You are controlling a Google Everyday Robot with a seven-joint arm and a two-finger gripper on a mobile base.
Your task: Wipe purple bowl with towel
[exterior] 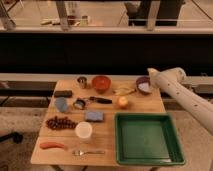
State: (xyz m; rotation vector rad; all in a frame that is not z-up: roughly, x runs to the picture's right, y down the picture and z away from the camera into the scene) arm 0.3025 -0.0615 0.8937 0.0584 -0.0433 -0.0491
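Observation:
The purple bowl (141,81) stands at the table's far right corner. A white patch (145,88) lies inside it, which may be the towel, but I cannot tell for certain. My gripper (151,75) is at the end of the white arm that reaches in from the right. It hovers just above and behind the bowl's right rim. The arm's wrist hides part of that rim.
Left of the purple bowl are an orange-red bowl (101,83) and a metal cup (82,81). A banana (123,91) and an orange (122,102) lie nearby. A green tray (147,137) fills the near right. A white cup (83,130), grapes (60,122) and a blue sponge (94,116) sit toward the left.

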